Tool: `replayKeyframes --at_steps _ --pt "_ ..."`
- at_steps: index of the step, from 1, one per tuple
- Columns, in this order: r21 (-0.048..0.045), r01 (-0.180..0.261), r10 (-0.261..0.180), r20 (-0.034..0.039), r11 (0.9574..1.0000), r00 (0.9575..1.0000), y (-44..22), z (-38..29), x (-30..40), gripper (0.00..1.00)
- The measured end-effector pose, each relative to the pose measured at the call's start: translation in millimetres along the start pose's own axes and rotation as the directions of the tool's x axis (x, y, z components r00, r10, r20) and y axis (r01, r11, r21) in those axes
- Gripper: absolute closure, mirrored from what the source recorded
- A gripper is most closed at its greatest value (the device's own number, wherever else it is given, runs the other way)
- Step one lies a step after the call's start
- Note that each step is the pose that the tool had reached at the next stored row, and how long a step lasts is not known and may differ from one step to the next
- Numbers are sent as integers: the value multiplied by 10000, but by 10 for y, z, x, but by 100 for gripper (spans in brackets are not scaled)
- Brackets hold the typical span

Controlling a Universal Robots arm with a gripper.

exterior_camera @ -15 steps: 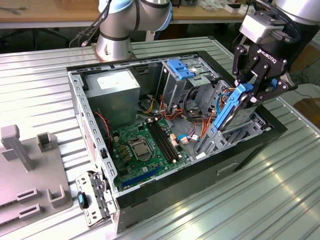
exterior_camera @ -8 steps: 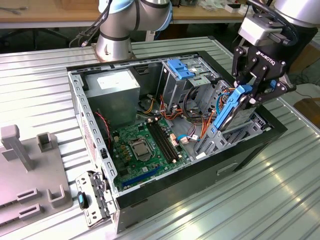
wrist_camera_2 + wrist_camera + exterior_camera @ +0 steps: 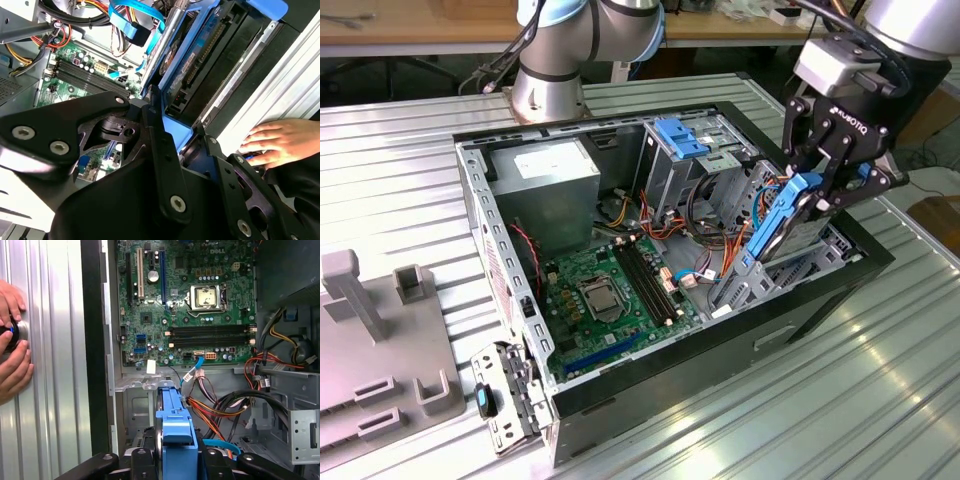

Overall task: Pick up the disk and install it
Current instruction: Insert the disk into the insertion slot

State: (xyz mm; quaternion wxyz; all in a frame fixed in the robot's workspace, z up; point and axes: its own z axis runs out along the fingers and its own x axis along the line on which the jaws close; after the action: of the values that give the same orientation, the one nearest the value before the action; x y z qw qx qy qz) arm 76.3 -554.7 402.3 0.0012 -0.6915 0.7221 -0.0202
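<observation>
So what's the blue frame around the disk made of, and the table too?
The blue frame of the disk looks like plastic: bright even colour, moulded edges, slightly glossy. The table seems to be metal, probably aluminium: silvery, ribbed, with shiny reflections.

**Disk (image 3: 177, 432) gripped, open case (image 3: 93, 340) beyond it**

You see the disk edge-on — its blue frame pinched between the gripper's (image 3: 177, 462) black fingers (image 3: 216, 460). Beyond it lie the green motherboard (image 3: 190, 305) and bundled cables (image 3: 225, 410); a hand (image 3: 15, 367) rests on the ribbed table (image 3: 55, 365).
</observation>
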Motion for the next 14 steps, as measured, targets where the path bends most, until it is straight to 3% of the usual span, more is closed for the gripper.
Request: replayKeyframes --at_steps 9,14 --pt "3 1 -1 3 10000 10000 -1 5 0 63" --pt "0 0 0 0 10000 10000 0 6 0 55"
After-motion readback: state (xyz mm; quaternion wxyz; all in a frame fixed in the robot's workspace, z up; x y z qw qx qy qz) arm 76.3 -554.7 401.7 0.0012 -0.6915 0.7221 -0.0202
